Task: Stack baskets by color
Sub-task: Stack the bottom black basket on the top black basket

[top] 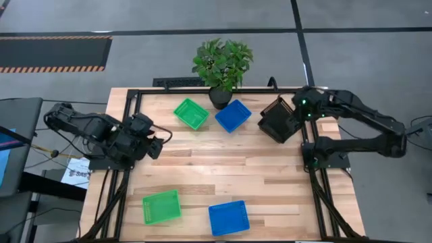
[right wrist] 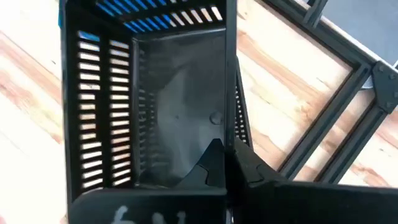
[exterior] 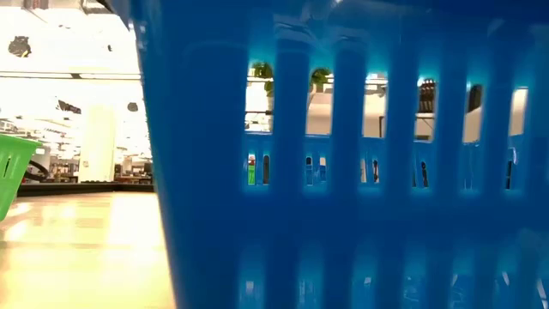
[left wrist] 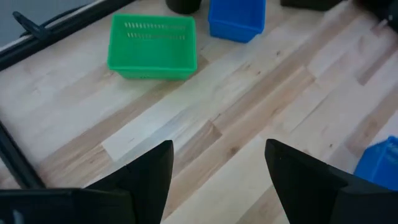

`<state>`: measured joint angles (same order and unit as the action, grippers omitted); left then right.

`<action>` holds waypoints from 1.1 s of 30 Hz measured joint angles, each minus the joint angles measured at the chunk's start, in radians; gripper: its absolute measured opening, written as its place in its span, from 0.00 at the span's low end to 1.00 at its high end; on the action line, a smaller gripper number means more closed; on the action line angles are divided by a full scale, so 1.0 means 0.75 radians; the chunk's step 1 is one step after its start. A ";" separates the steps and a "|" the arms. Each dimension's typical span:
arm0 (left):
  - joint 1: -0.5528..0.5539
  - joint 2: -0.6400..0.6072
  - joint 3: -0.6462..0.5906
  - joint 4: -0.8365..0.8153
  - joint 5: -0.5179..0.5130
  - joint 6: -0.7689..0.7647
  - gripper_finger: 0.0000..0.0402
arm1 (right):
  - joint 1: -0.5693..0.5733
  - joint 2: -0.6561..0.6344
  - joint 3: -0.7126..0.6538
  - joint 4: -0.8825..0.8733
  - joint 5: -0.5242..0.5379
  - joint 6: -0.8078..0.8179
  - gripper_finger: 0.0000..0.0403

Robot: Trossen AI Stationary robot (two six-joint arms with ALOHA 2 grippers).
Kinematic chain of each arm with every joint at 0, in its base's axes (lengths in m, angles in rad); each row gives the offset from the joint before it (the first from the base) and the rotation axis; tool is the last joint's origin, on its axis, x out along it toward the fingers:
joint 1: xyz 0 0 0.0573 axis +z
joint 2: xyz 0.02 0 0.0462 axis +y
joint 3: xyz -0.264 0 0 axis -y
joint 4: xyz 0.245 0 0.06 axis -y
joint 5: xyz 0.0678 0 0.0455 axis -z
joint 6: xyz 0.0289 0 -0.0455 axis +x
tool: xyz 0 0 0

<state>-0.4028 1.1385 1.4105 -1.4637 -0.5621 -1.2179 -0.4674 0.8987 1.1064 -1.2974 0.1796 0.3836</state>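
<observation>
Right wrist view: right tool (right wrist: 225,163) pinches black basket (right wrist: 149,99) wall.

Overhead looks down; low view against blue basket (exterior: 343,172).

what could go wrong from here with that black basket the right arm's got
The right tool is shut on one thin wall of the black perforated plastic basket, which hangs tilted, so it could swing or slip free. The blue perforated plastic basket lies close beside it near the dark potted leafy plant; a swinging basket might knock either. The left tool waits open at the table's left side.
</observation>
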 joint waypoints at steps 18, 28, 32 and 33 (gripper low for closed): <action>0.137 0.000 0.000 0.091 0.031 0.124 0.60 | -0.519 0.026 -0.102 0.052 -0.342 -0.463 0.01; 0.137 0.000 0.000 0.090 0.031 0.124 0.60 | -0.601 0.026 -0.226 0.152 -0.516 -0.531 0.01; 0.137 0.000 0.000 0.090 0.031 0.124 0.60 | -0.637 0.031 -0.274 0.169 -0.558 -0.573 0.01; 0.137 0.000 0.000 0.090 0.032 0.123 0.60 | -0.645 0.037 -0.283 0.172 -0.558 -0.583 0.01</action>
<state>-0.3000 1.1385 1.4105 -1.3963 -0.5385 -1.1255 -0.9513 0.9265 0.8941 -1.1683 -0.2387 -0.0535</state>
